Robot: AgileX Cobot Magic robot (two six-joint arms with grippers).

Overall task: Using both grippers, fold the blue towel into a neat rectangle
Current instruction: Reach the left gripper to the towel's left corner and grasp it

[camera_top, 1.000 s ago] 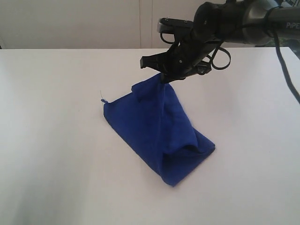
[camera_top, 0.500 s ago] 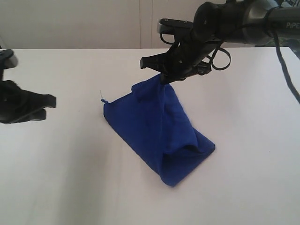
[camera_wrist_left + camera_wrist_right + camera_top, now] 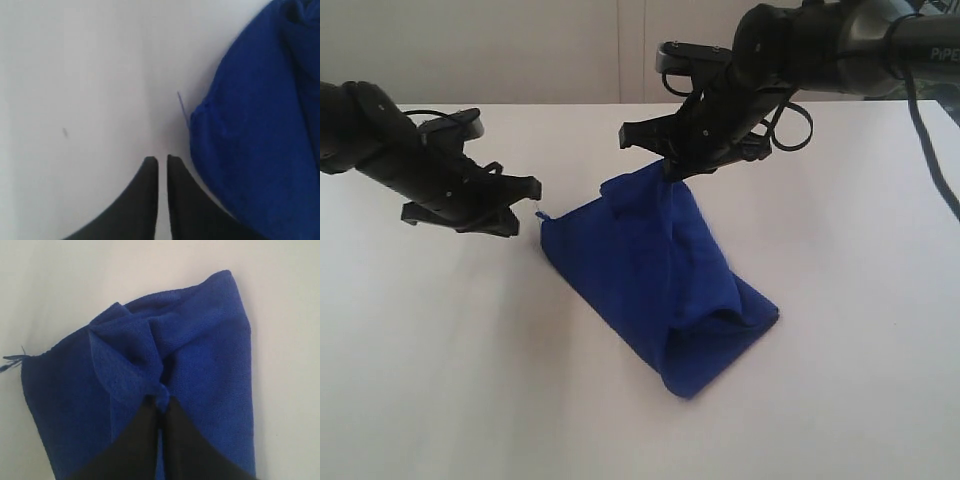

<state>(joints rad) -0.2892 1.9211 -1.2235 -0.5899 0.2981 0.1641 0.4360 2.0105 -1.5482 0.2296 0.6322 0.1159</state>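
The blue towel [image 3: 655, 285] lies bunched on the white table [image 3: 440, 360], with one corner pulled up into a peak. My right gripper [image 3: 670, 168] is shut on that raised corner; in the right wrist view its fingertips [image 3: 161, 401] pinch a fold of the towel [image 3: 205, 340]. My left gripper [image 3: 525, 207] hovers just left of the towel's low corner with the thread tag [image 3: 539, 213]. In the left wrist view its jaws [image 3: 162, 159] stand a narrow gap apart over bare table, holding nothing, the towel [image 3: 255, 130] and the thread tag [image 3: 181, 106] close beside them.
The table's far edge meets a pale wall [image 3: 520, 50]. The right arm's black cables [image 3: 790, 125] loop behind its wrist. White tabletop spreads in front of and to both sides of the towel.
My left arm has swung in from the left edge to just beside the towel's tagged corner, and its jaws have parted slightly. The right gripper and the towel have stayed put.
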